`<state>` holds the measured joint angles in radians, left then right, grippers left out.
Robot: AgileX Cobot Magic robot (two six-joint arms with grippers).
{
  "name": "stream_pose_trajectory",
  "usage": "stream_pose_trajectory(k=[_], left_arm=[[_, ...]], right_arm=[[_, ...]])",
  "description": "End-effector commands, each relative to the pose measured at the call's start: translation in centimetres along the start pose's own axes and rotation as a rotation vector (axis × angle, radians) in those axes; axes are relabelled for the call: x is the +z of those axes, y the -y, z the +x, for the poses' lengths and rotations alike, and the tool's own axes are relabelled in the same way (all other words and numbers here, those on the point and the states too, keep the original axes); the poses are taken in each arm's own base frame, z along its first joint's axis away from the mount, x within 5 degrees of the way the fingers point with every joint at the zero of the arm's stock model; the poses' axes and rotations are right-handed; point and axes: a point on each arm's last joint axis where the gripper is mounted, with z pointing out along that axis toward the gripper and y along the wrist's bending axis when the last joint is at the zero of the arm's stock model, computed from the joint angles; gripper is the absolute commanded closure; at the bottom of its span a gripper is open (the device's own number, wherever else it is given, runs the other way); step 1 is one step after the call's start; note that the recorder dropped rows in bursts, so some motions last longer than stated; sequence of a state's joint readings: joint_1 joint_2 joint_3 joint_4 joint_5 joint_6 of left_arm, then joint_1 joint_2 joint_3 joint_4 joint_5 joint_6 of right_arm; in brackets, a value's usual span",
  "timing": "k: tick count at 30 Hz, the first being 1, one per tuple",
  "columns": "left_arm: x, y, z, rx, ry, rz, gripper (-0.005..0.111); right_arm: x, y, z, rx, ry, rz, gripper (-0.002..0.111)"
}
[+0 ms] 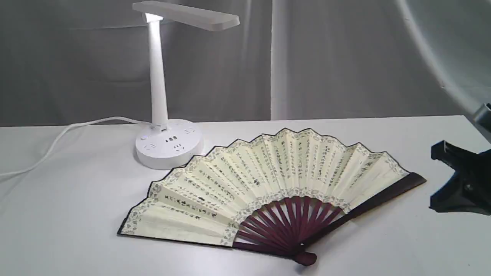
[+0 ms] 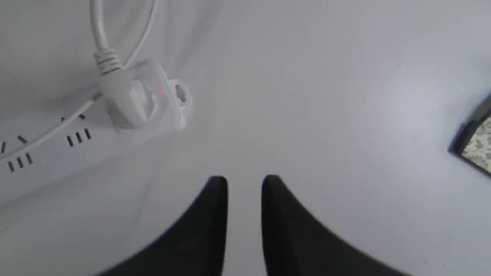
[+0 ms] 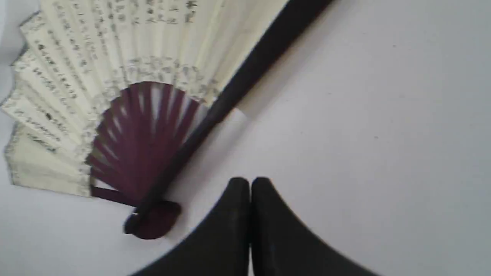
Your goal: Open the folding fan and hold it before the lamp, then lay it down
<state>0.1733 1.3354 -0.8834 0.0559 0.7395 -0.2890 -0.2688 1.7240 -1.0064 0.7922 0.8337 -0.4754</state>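
A white table [image 1: 76,214] stood before a grey curtain [image 1: 345,57]. At its back left was the lamp [image 1: 159,96], upright on its round base, its flat head reaching to the right, and its cord [image 1: 57,142] trailing off to the left. A white power strip [image 2: 57,153] with a plug [image 2: 122,99] in it lay further left, seen only from the left wrist. Nothing lay on or across the fan.

The fan [image 1: 268,172] lay fully spread and flat on the table, just in front and to the right of the lamp's base; whether they touched could not be told. Its pivot pointed to the front edge of the table and its arc to the back. Its long spread ran left to right, and the right guard slanted up to the right.

The left gripper [image 2: 244,180] hung over bare table near the power strip, its fingers a little apart and empty. The right gripper [image 3: 250,181] hung over bare table to the right of the fan, tips pressed together on nothing.
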Motion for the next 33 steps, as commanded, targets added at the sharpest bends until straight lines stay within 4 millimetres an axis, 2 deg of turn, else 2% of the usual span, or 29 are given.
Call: stream_pose_trajectory(k=[1,6,10,15,18,26,29,33], left_arm=[[-0.4,-0.1,-0.1,0.038,0.002,-0.012,0.091],[-0.4,0.0,-0.2,0.062,0.024,-0.013,0.095],[-0.4,0.1,-0.3,0.086,0.026,-0.003,0.097],[-0.5,2.2,0.1,0.201,0.049,0.042,0.103],[-0.6,3.3,0.4,0.28,0.06,0.045,0.107],[-0.9,6.1,1.4,0.405,0.074,0.099,0.107],[-1.1,6.6,1.7,0.374,0.064,0.139,0.107],[-2.7,6.1,1.6,0.388,0.118,0.14,0.107]], right_arm=[[-0.6,0.2,-0.3,-0.075,-0.026,0.156,0.108],[-1.0,-2.1,-1.1,-0.221,-0.075,0.361,0.108],[-0.6,-3.7,-1.0,-0.325,-0.093,0.442,0.108],[-0.7,-4.4,-0.6,-0.376,-0.109,0.472,0.108],[-2.0,-5.0,-0.5,-0.39,-0.064,0.467,0.108],[-7.0,-7.3,0.5,-0.435,0.09,0.453,0.108],[-8.7,-8.0,1.1,-0.446,0.132,0.447,0.108],[-11.0,-8.9,2.2,-0.46,0.188,0.437,0.108]])
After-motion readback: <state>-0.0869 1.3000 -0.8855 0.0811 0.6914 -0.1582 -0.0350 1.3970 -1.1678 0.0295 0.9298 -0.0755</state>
